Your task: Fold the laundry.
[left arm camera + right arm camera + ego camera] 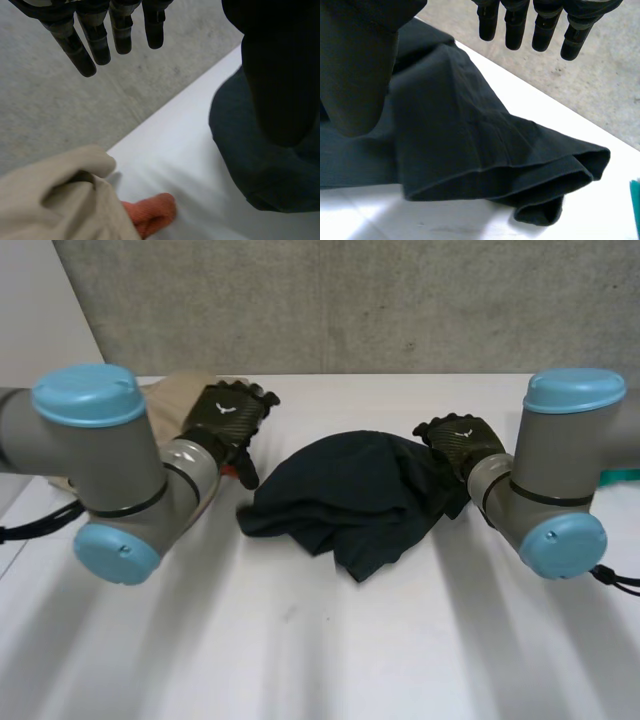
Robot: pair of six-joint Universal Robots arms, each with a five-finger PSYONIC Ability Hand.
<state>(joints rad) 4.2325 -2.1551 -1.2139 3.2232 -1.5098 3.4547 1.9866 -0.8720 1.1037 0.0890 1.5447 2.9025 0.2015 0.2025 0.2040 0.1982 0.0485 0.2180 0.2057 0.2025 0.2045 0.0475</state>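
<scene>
A dark crumpled garment [355, 495] lies bunched in the middle of the white table [320, 640]. My left hand [228, 415] hovers to its left, open with straight fingers [95, 42], above a beige cloth [55, 200] and an orange cloth [152, 212]; the dark garment [250, 160] lies beside it, untouched. My right hand [462, 440] is at the garment's right edge, open, its fingers [535, 27] straight above the dark cloth [470, 140] and holding nothing.
The beige cloth [170, 395] sits at the table's back left under my left arm. A small orange piece [230, 472] peeks out beside it. A teal object [622, 476] lies at the right edge. A grey wall [350, 300] stands behind the table.
</scene>
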